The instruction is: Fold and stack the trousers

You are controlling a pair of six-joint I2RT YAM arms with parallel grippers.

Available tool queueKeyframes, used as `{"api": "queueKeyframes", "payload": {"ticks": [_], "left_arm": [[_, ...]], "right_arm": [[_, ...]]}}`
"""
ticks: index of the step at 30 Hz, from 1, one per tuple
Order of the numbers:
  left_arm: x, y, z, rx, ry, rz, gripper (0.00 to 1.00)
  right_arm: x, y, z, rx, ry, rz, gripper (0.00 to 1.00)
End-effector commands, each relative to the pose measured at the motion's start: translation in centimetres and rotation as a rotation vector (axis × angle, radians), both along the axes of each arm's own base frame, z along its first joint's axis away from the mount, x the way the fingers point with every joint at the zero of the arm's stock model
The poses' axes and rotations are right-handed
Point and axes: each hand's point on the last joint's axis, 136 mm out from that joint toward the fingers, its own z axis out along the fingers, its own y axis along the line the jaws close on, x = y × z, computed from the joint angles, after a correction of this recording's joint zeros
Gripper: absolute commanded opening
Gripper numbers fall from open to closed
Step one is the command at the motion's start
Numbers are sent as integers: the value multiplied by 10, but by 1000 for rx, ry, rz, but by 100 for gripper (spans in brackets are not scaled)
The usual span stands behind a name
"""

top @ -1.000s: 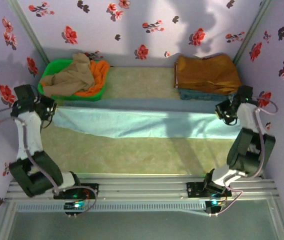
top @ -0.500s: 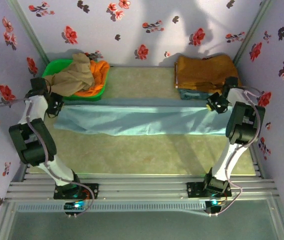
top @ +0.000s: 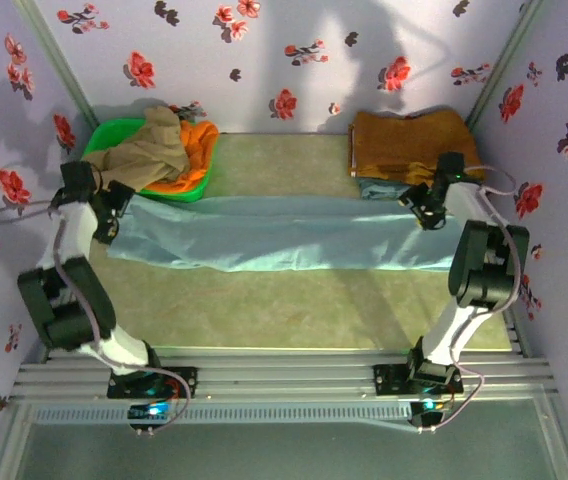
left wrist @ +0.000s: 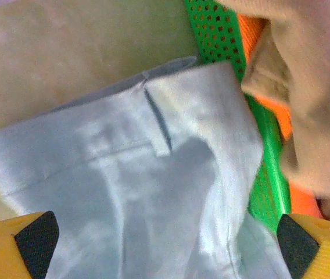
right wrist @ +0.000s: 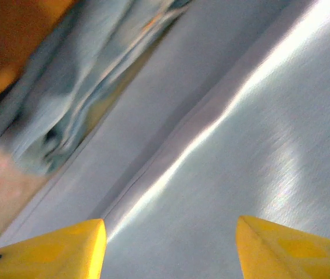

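Observation:
The pale sky-blue trousers [top: 284,235] lie flat in a long band across the middle of the table. My left gripper [top: 114,205] is at their left end, beside the basket. In the left wrist view it [left wrist: 166,235] is open, its black pads [left wrist: 37,235] wide apart over the waistband and belt loop of the trousers [left wrist: 124,174]. My right gripper [top: 424,205] is at the right end. It [right wrist: 171,224] is open too, and the smooth blue trouser cloth [right wrist: 240,145] lies under its spread yellow fingers [right wrist: 66,244].
A green basket [top: 99,150] at the back left holds a beige-khaki garment [top: 149,150] and orange cloth [top: 194,145]; its mesh wall [left wrist: 264,174] touches the trousers. A folded mustard-brown garment [top: 414,145] rests on grey-blue cloth [top: 384,187] at the back right. Floral walls close three sides.
Both grippers have opened, letting go of the trousers. The cloth was stretched between the grippers and now lies flat, next to the basket and the folded stack.

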Motion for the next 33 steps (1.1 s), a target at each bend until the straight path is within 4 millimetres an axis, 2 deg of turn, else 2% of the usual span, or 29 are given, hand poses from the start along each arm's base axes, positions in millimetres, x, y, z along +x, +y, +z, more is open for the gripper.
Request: {"api": "queueKeyframes", "payload": {"ticks": [1, 3, 5, 7, 8, 10, 11, 12, 15, 17, 20, 22, 25, 28, 31, 33], "left_arm": [[-35, -11, -5, 14, 8, -14, 98], [-49, -20, -10, 4, 4, -26, 92], [-55, -28, -15, 2, -10, -48, 82], [-56, -36, -25, -8, -10, -63, 60], [-52, -41, -30, -20, -19, -78, 48], [-40, -50, -44, -32, -28, -103, 16], [-34, -52, -52, -35, -24, -110, 6], [-28, -53, -62, -40, -16, -111, 0], [-18, -55, -91, -76, 14, -109, 0], [-24, -53, -106, -75, 69, -97, 0], [-56, -49, -130, -109, 170, -25, 0], [-86, -52, -143, -153, 227, 40, 0], [-127, -62, -146, -195, 266, 98, 0], [-168, -61, -144, -225, 304, 170, 0], [-198, -70, -137, -275, 314, 186, 0], [-205, -76, -126, -290, 276, 163, 0]], "right_arm": [[-11, 56, 9, -30, -46, 122, 57], [-17, 98, 5, -17, -54, 209, 49], [-19, 138, 0, -14, -60, 301, 42], [-19, 174, -13, -4, -37, 380, 30], [-18, 184, -20, -7, -22, 395, 23], [-17, 204, -36, 7, 1, 423, 6], [-17, 208, -44, 8, 14, 424, 2], [-16, 211, -52, 3, 29, 421, 0], [-24, 209, -77, -4, 81, 416, 0], [-33, 207, -88, 0, 104, 419, 0], [-59, 197, -102, -8, 151, 420, 0], [-77, 191, -106, -3, 169, 419, 0], [-103, 185, -107, 22, 189, 420, 0], [-125, 177, -104, 29, 208, 413, 0], [-144, 172, -101, 45, 226, 402, 0], [-151, 170, -93, 48, 225, 410, 0]]}}
